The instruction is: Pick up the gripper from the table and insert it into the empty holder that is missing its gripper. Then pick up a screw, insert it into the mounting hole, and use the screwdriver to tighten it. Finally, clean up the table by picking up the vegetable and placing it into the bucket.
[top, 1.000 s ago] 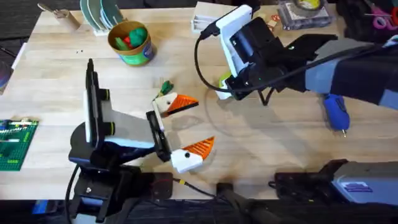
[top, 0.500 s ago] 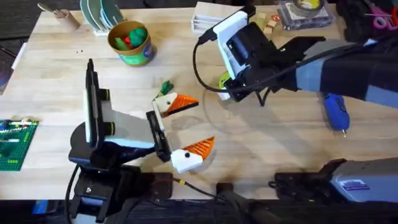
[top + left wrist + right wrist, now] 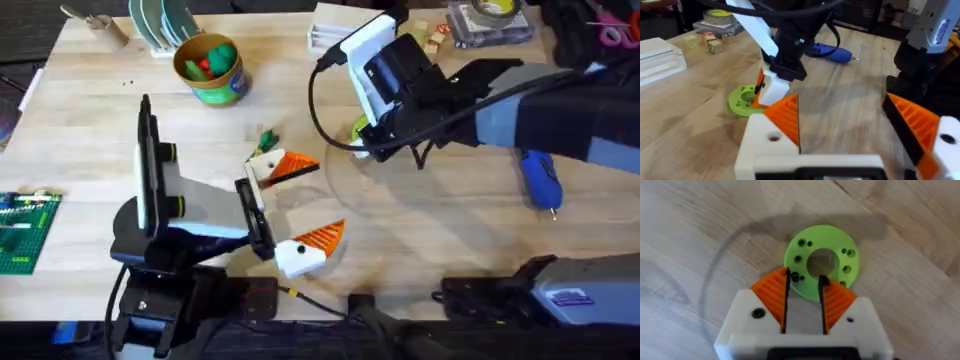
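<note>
My left gripper rests open and wide on the table. Each of its white wedge holders carries an orange ribbed gripper pad. A round mounting hole shows in the near holder. My right gripper hovers point-down over the near rim of a green disc, its orange pads a narrow gap apart with nothing held. The blue screwdriver lies to the right. The small green vegetable lies beside the left gripper's far finger. The bucket stands at the back left.
Small dark dots sit in the green disc's holes; I cannot tell whether they are screws. A green brick plate lies at the left edge. Plates, a white box, small blocks and a tape tray line the back.
My right gripper has shifted slightly left and toward the front over the green disc, then stayed nearly still. The left arm has not moved.
</note>
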`<act>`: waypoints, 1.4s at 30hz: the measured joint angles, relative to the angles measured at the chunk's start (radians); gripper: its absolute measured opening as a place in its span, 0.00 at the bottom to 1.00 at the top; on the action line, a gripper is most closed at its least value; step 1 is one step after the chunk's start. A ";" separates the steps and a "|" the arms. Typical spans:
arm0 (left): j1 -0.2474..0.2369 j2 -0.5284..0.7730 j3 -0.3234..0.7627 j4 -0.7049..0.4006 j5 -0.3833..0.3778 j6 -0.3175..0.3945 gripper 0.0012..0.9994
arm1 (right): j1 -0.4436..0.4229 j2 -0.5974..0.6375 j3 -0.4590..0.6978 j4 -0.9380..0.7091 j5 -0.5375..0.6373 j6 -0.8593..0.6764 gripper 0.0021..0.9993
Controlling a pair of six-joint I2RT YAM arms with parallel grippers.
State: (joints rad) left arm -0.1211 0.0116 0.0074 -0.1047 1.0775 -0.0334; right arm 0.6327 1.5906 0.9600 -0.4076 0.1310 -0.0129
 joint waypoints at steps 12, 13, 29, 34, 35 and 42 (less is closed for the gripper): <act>0.000 0.000 0.000 0.000 0.000 0.000 0.99 | 0.009 0.022 0.008 0.010 0.007 -0.016 0.34; 0.000 0.000 0.000 0.000 0.000 0.000 0.99 | 0.009 0.022 0.008 0.011 0.007 -0.018 0.34; 0.000 0.000 0.000 0.000 0.000 0.000 0.99 | 0.009 0.025 0.008 0.022 0.011 -0.104 0.16; 0.000 0.000 0.000 0.000 0.000 0.000 0.99 | 0.009 0.025 0.008 0.026 0.011 -0.113 0.01; 0.000 0.000 0.000 0.000 0.000 0.000 0.99 | 0.009 0.025 0.008 0.026 0.011 -0.115 0.01; 0.000 0.000 0.000 0.000 0.000 0.000 0.99 | 0.009 0.025 0.008 0.026 0.011 -0.119 0.01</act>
State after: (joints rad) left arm -0.1211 0.0116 0.0074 -0.1047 1.0775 -0.0330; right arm 0.6415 1.6154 0.9680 -0.3820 0.1421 -0.1314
